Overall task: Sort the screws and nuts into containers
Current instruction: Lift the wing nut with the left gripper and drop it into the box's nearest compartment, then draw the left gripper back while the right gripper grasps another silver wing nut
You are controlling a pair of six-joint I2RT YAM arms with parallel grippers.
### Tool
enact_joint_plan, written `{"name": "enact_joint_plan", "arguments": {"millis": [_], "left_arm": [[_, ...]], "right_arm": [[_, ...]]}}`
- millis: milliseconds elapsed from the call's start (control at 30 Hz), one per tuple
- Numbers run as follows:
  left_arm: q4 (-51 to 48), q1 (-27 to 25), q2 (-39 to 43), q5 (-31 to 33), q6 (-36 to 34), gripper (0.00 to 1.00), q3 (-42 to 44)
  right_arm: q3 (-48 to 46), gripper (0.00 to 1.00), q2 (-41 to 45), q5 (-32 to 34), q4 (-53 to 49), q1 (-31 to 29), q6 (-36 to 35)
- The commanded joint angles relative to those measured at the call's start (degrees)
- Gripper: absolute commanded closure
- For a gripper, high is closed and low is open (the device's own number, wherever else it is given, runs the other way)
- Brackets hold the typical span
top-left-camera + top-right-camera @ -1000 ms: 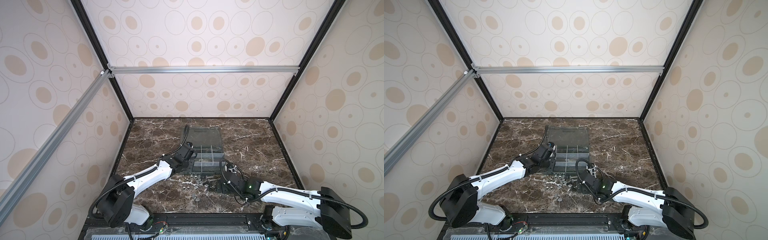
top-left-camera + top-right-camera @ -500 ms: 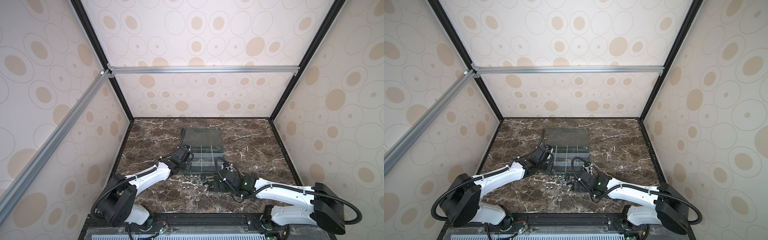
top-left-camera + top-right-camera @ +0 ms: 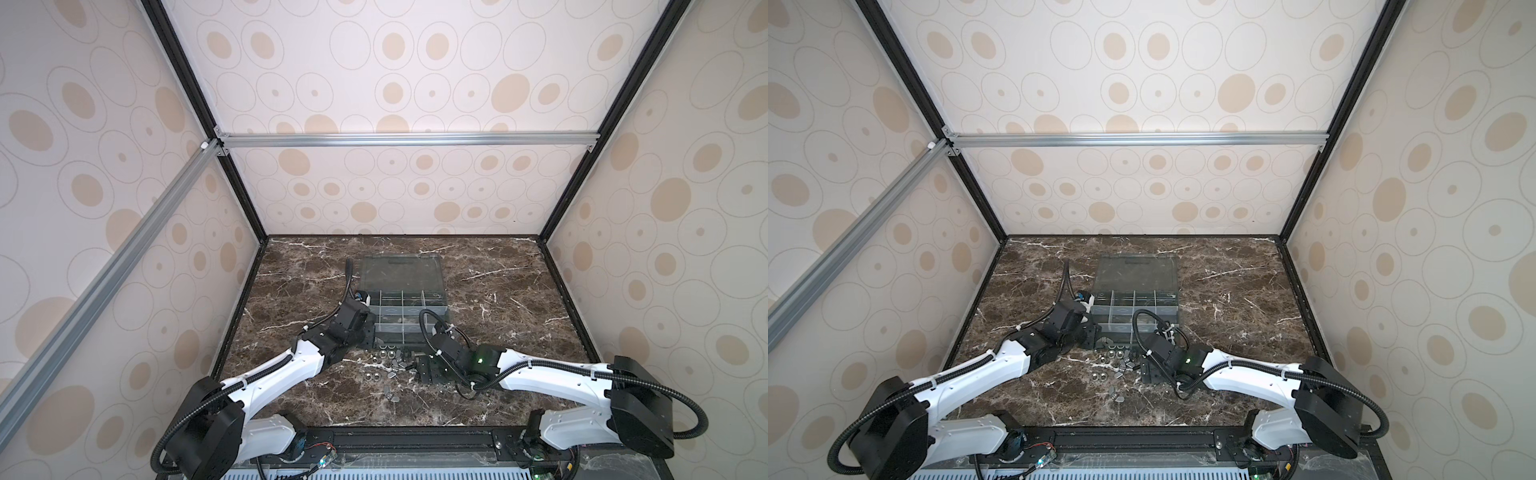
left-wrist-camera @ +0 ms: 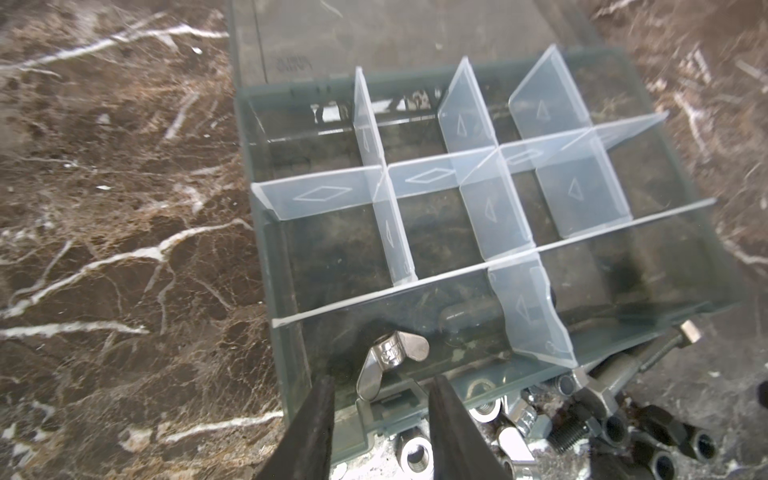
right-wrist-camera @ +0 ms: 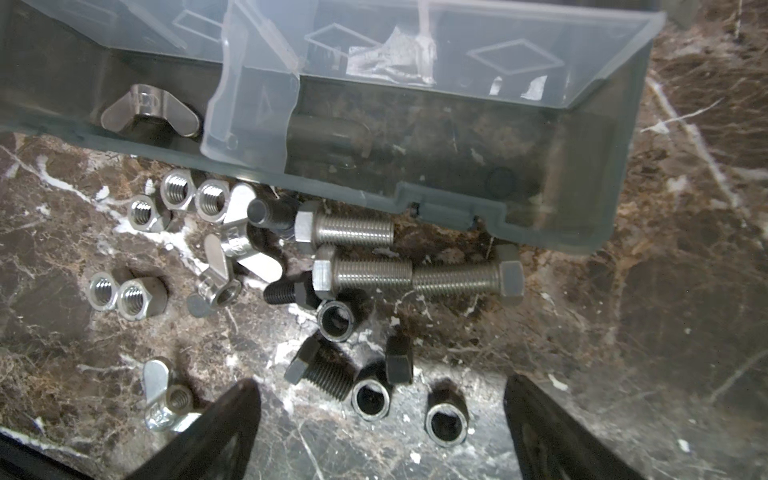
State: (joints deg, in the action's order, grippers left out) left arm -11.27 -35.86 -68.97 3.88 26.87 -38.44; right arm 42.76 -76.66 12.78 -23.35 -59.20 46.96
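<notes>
boltfan: Left fingers (image 4: 316, 424) cracked open since a second ago, nothing gripped; shiny silver wing nut (image 4: 392, 353) lies just past them in the near-left compartment (image 4: 340, 320) of the dark grey translucent organizer box (image 5: 582, 199).

mk2: Right side?

boltfan: Right fingers (image 5: 216, 432) wide, empty, over silver hex bolts (image 5: 353, 230) and black hex nuts (image 5: 399, 365) on the brown marble bench (image 5: 685, 332).

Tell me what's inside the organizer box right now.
One silver wing nut lies in the organizer box's corner compartment by the left gripper. The other compartments look empty, though the pale dividers and glare hide parts of the back row.
</notes>
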Motion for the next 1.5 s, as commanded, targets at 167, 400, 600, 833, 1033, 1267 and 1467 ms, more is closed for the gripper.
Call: {"name": "enact_joint_plan", "arguments": {"millis": [167,400,600,833,1033,1267,1467], "left_arm": [[2.27,1.38,7.37,3.15,5.69,0.60,5.29],[2.97,1.99,11.80,4.64,7.61,0.58,8.00],[3.76,2.34,14.25,5.26,8.28,0.56,9.69],[5.98,2.63,17.13,5.00,7.94,0.54,11.82],[6.40,3.02,17.25,4.34,6.81,0.53,12.16],[6.44,3.25,16.63,3.17,5.78,0.52,11.64],[6.42,3.33,16.20,2.80,5.29,0.51,11.50]], "right_arm": [[5.31,0.10,-5.33,-2.05,-0.08,-1.43,-2.04],[9.15,0.14,-10.87,-4.40,1.60,-2.63,-3.08],[12.71,0.21,-15.69,-6.02,1.82,-4.02,-3.39],[16.96,0.28,-20.32,-6.02,0.59,-5.27,-3.04],[19.15,0.33,-23.54,-6.32,1.06,-6.10,-2.25],[21.20,0.39,-26.14,-7.13,1.29,-6.24,-2.55],[22.34,0.43,-27.65,-7.87,1.27,-6.23,-3.27]]}}
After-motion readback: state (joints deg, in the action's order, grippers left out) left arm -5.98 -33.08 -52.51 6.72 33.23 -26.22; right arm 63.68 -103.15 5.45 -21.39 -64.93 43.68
